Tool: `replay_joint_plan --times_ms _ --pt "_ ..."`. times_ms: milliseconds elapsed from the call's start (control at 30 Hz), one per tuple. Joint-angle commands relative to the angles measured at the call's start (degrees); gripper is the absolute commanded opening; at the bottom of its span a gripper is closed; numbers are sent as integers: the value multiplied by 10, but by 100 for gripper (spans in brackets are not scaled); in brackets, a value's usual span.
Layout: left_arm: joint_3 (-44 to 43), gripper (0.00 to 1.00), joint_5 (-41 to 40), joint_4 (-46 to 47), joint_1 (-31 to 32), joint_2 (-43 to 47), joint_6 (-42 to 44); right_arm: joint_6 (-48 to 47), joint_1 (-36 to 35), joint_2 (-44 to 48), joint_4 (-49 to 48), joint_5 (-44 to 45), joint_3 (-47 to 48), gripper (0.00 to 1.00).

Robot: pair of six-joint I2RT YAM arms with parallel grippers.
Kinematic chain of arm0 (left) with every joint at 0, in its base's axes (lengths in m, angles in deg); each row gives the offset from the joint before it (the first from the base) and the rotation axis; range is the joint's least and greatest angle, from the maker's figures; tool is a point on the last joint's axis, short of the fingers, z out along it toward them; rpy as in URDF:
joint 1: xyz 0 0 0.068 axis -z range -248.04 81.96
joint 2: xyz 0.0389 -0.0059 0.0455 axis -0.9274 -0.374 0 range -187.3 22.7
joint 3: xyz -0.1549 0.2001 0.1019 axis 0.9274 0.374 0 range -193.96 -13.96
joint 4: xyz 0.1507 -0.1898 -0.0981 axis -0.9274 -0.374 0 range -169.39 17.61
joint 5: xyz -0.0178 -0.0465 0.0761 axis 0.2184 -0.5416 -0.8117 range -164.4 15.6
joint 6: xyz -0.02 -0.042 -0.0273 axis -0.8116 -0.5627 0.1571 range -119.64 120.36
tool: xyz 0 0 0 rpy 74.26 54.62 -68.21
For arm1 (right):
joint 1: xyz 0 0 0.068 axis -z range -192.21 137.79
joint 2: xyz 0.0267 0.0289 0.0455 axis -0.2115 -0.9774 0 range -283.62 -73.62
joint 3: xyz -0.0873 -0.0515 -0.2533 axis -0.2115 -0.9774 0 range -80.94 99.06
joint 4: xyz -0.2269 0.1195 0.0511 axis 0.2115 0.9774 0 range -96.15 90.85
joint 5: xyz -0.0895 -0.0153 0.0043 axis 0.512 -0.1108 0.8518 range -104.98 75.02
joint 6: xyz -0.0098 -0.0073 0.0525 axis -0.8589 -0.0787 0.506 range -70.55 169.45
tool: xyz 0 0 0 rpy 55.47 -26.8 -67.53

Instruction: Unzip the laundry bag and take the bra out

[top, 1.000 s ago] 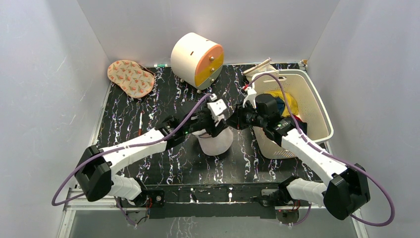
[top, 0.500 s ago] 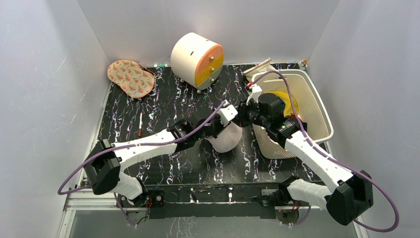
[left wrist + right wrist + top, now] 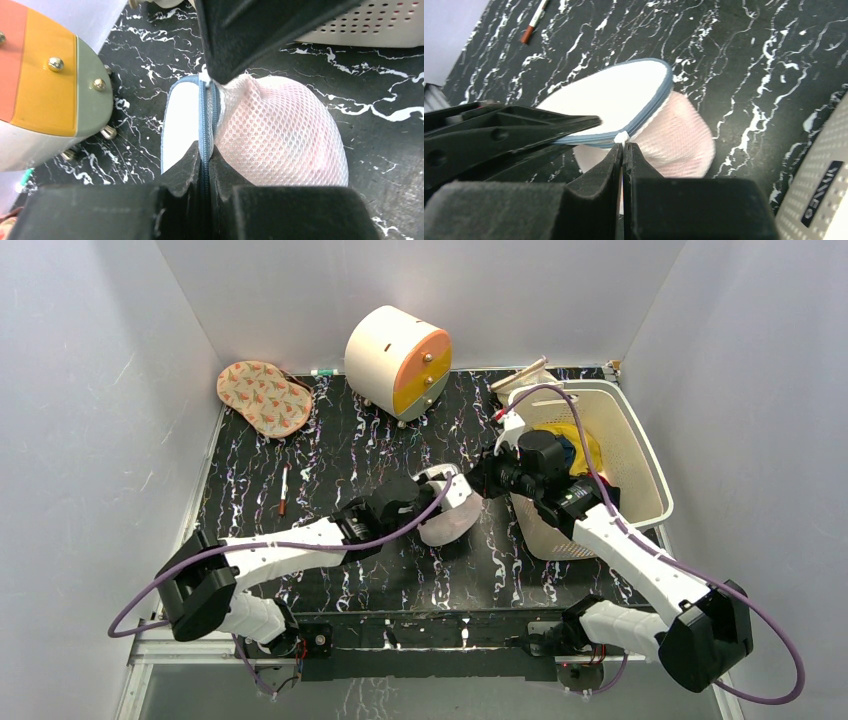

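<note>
Black basket label (image 3: 821, 193) near laundry bag (image 3: 616, 95)

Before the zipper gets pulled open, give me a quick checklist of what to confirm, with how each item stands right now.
1. Is the left hand clamped on the rim of the laundry bag? Ok.
2. Is the right hand pinching the zipper pull? Ok.
3. Is the zipper open? Not ok; it looks shut between the hands.
4. Is the bra inside? Ok; pink shows through the mesh.
5. Is the bag lifted off the table? Cannot tell.
</note>
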Motion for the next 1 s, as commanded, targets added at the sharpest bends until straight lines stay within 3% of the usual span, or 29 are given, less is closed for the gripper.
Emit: replay_joint_plan --times_ms 0,267,333,433,600,700,800,900,967 --pt "38 0 8 40 -4 36 76 -46 9 2 -10 91 14 0" --pt "30 0 -8 36 -5 35 76 -50 17 -26 -7 51 40 0" --pt "27 11 -54 52 -5 32 77 -37 17 -19 -19 13 40 0" --pt "40 13 -143 113 -9 26 93 0 17 -18 -50 -45 42 0" --pt "21 18 -132 78 -18 21 86 47 13 -23 -96 -66 37 0" --pt "25 37 -84 59 -18 44 80 64 12 -23 -108 -66 40 0" --pt "25 65 -4 17 -17 72 67 76 9 -20 -113 -64 39 0" --pt "18 83 51 -7 -18 80 48 73 4 -29 -93 -65 50 0" --pt "-4 85 40 -25 -18 57 26 75 -3 -28 -85 -56 51 0"
